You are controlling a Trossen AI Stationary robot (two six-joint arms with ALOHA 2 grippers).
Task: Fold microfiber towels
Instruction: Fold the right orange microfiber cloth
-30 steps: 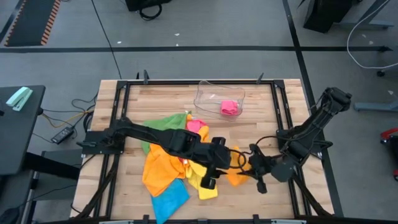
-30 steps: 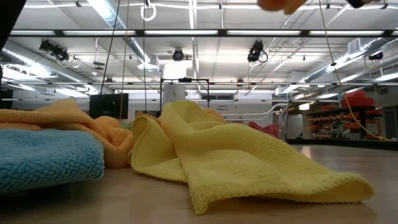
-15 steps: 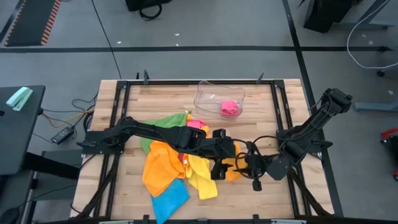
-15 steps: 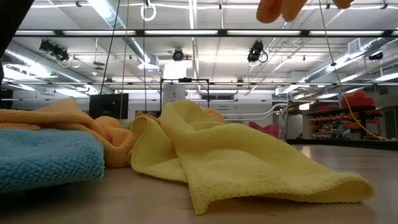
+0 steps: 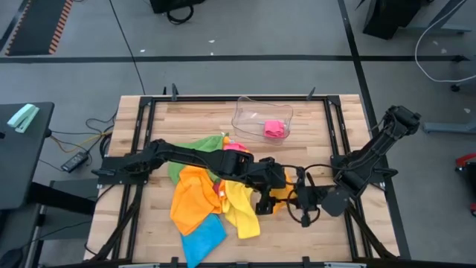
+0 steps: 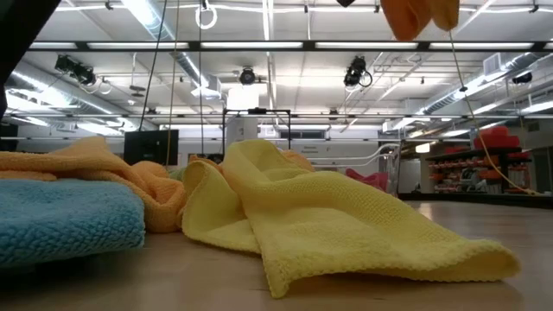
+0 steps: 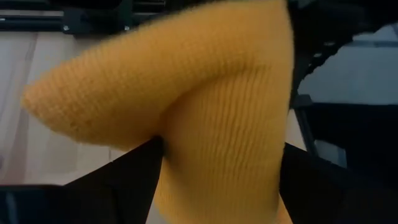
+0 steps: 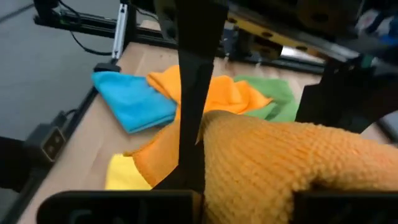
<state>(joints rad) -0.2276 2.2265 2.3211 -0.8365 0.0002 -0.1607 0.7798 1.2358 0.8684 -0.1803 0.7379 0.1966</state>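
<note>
Above the near right part of the table [image 5: 327,123], we see the right gripper [image 5: 295,202] pinched narrow on a small orange towel [image 5: 280,199], lifted clear of the wood. The left gripper [image 5: 269,195] meets it from the left, its fingers [image 7: 124,186] spread wide around the same cloth. To the left lie a yellow towel [image 5: 239,207], a larger orange towel [image 5: 192,197], a blue towel [image 5: 202,238] nearest us, and a green towel [image 5: 195,147] farther back. A pink towel [image 5: 275,128] sits in the clear tray [image 5: 249,112] at the far edge.
</note>
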